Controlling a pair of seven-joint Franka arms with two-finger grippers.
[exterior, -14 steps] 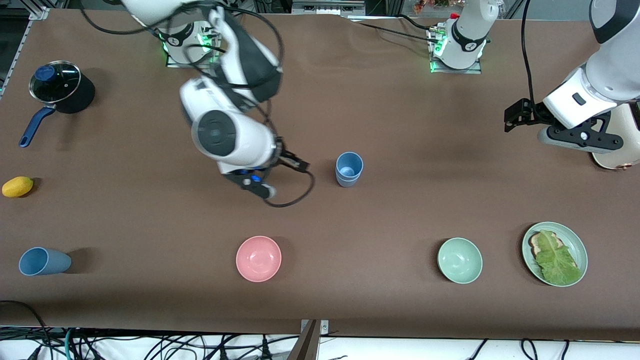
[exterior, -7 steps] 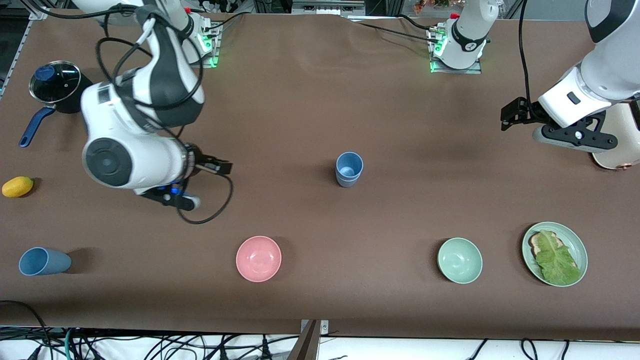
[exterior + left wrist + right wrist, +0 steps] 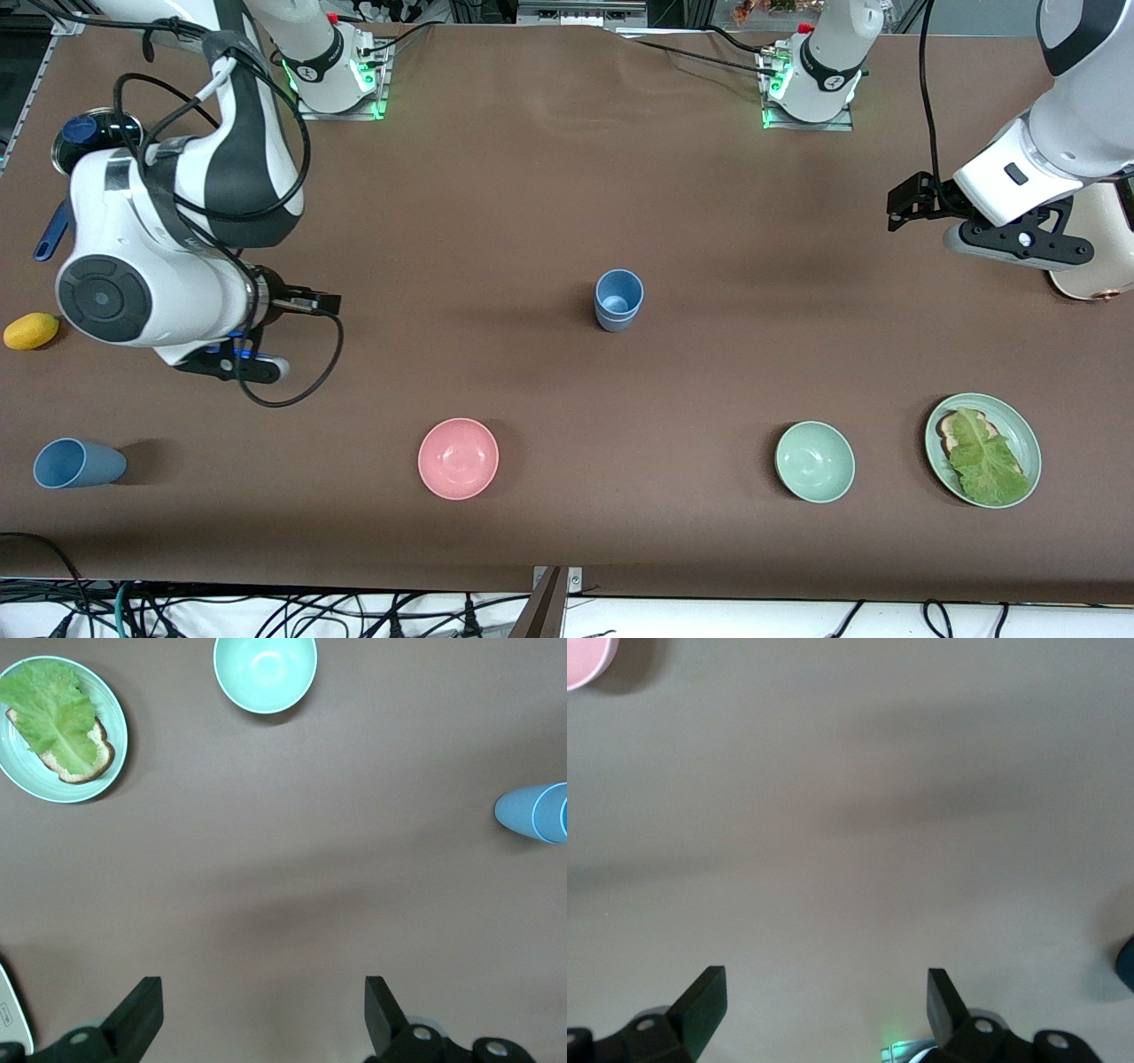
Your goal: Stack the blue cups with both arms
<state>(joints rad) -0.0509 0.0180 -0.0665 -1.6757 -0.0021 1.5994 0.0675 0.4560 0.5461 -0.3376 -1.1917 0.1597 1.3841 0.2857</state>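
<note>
Front view: two stacked blue cups [image 3: 618, 299] upright mid-table [image 3: 549, 177]; lone blue cup [image 3: 76, 463] lying on its side near the front camera at the right arm's end. Right end effector [image 3: 824, 997] released, empty, over bare table near a yellow fruit [image 3: 31, 330]. Left end effector [image 3: 264, 1014] released, empty, waiting over its own end; pale green bowl [image 3: 265, 672] in its wrist view.

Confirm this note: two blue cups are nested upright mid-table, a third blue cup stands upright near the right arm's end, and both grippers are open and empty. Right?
One error. The third blue cup is lying on its side, not upright; the front view shows it. The nested blue cups do stand mid-table, and the left gripper and right gripper are open and empty over bare table.
</note>
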